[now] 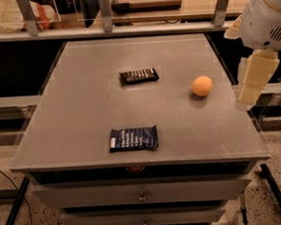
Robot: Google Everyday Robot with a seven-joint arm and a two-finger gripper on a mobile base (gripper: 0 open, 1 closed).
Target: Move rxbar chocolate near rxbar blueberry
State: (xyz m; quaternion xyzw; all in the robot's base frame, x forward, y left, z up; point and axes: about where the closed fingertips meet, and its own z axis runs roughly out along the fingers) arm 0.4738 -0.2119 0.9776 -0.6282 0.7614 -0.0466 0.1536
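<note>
The rxbar chocolate (138,76) is a black wrapper with white lettering, lying flat on the grey table (82,103) a little behind its middle. The rxbar blueberry (133,138) is a dark navy wrapper with a white patch at its left end, lying near the front edge. The two bars are well apart, the chocolate one behind the blueberry one. My gripper (254,77) hangs cream-coloured at the table's right edge, above it and far right of both bars, holding nothing that I can see.
An orange ball (202,86) sits on the right part of the table, between the chocolate bar and my gripper. Drawers (142,196) are below the front edge. A shelf with metal posts (105,11) runs behind the table.
</note>
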